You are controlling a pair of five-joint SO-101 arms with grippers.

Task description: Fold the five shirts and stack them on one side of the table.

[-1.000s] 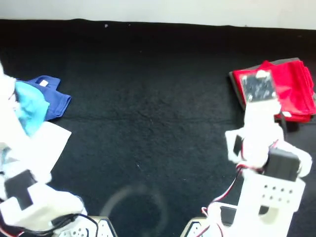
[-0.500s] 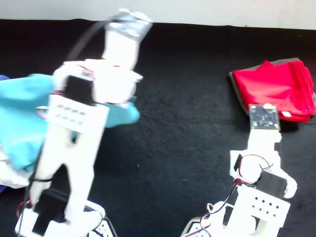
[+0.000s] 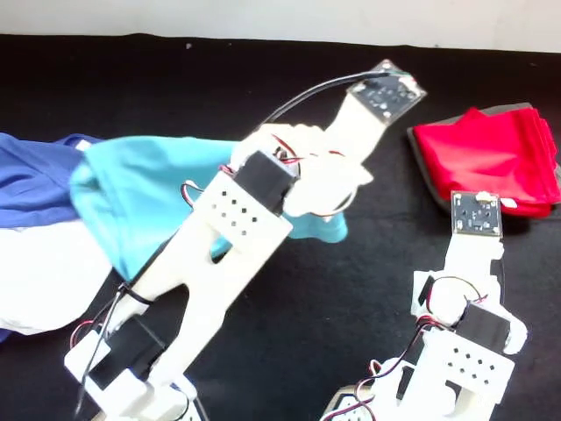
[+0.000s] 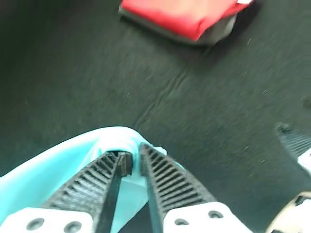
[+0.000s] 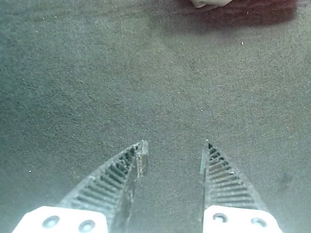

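My left gripper is shut on an edge of the cyan shirt. In the high view the left arm stretches diagonally over the table's middle, and the cyan shirt trails from under it back to the left. A blue shirt and a white shirt lie spread at the left edge. The folded red shirt rests on a grey shirt at the right; the left wrist view has the red shirt ahead. My right gripper hangs open over bare black cloth.
A black cloth covers the table, with free room along the back and in the front middle. The right arm stands at the front right, just short of the red stack. A dark ribbed finger of the other arm pokes into the left wrist view.
The left arm swung from the left edge across to the middle, dragging the cyan shirt with it and uncovering parts of the blue and white shirts. The right arm drew back from the red stack.
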